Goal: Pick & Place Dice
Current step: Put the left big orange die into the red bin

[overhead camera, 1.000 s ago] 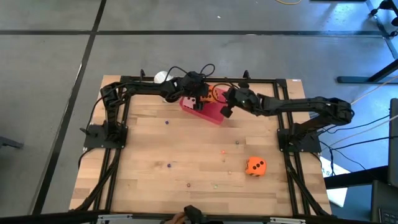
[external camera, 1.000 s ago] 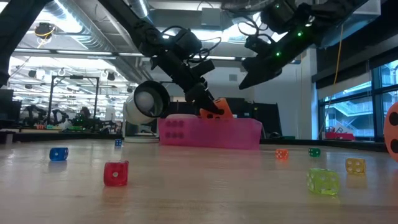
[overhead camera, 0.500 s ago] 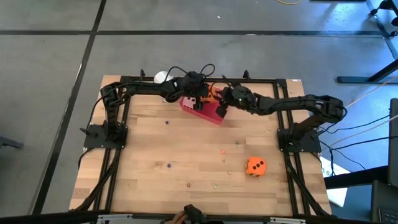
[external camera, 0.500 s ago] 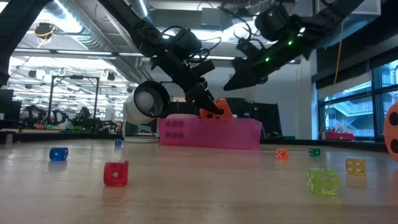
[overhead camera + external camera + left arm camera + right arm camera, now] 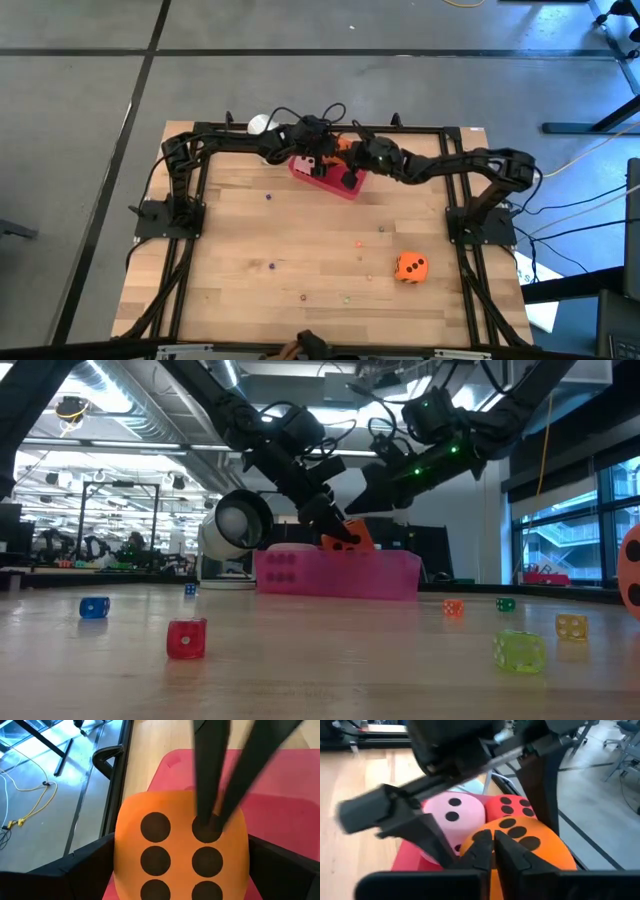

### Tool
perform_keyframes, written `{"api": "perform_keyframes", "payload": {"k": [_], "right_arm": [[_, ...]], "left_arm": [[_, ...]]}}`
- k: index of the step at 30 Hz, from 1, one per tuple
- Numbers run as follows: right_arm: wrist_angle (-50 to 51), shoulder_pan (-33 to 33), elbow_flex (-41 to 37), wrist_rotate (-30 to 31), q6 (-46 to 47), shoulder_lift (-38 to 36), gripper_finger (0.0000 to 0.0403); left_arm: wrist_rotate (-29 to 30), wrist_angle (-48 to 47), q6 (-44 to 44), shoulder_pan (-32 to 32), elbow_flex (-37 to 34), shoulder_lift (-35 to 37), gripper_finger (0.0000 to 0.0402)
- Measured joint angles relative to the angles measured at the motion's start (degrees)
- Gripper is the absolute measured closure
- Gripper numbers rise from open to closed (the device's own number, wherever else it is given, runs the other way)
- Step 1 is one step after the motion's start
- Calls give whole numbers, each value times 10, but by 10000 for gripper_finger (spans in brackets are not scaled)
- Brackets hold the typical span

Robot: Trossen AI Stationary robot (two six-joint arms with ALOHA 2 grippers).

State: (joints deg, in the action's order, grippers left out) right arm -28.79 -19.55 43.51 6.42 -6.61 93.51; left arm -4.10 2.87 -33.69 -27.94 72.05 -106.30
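A light wooden table (image 5: pixel 300 235) carries a pink-red tray (image 5: pixel 322 178) at its far edge — a white cup (image 5: pixel 261 125) beside it, an orange die (image 5: pixel 410 267) near the right, and small scattered specks, probably tiny dice (image 5: pixel 186 638).

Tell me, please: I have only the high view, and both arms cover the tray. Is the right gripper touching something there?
Observer: Yes. The left wrist view shows the right gripper, shut, with its tip on the six-dot face of an orange die.
Operator: What else lies in the tray?
Observer: The right wrist view shows a pink die and a red die side by side, right behind the orange one, over the tray.
Operator: And the left gripper?
Observer: In the low view the left gripper is at that same orange die, which rises above the tray wall.
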Motion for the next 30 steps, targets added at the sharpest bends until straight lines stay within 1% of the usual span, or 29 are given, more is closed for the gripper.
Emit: {"api": "perform_keyframes", "payload": {"k": [3, 8, 14, 22, 26, 30], "right_arm": [[2, -9, 0, 0, 1, 7, 398], [6, -27, 0, 0, 31, 19, 395], [14, -46, 0, 2, 34, 37, 399], [14, -49, 0, 2, 31, 36, 398], [23, -49, 0, 2, 30, 31, 398], [64, -48, 0, 2, 21, -2, 398]], "left_arm": [[0, 3, -1, 3, 0, 0, 2], [0, 9, -2, 5, 0, 0, 2], [0, 30, -2, 5, 0, 0, 2], [1, 34, 0, 4, 0, 0, 2], [11, 32, 53, 6, 0, 14, 2], [16, -14, 91, 6, 0, 52, 2]]}}
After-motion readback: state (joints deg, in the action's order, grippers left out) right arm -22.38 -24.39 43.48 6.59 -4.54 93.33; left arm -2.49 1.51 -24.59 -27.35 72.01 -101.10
